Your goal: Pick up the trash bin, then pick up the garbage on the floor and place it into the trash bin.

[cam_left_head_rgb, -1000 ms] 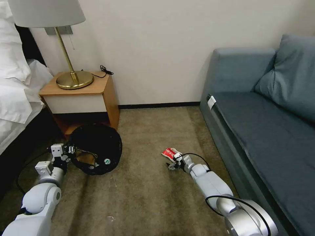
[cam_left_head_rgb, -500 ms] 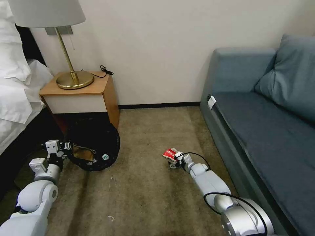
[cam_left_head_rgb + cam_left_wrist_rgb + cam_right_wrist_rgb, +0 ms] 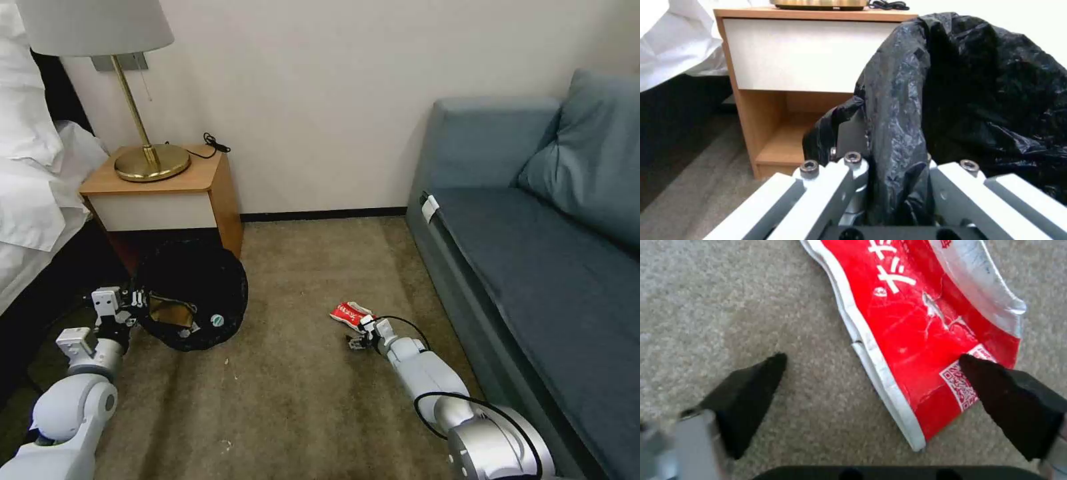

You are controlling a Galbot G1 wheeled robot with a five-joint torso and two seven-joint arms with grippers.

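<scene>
Head view: the left gripper (image 3: 137, 301) is closed on the black bag rim of the small round dark plastic bin lined with a crinkly black bag (image 3: 190, 303), in front of the wooden nightstand (image 3: 170, 200). Some litter sits inside the bin. The right gripper (image 3: 357, 341) is low over the brown carpet (image 3: 293, 400), fingers spread wide and holding nothing. The flat red-and-white packet (image 3: 929, 320) lies on the carpet, one black fingertip (image 3: 996, 386) over its corner.
</scene>
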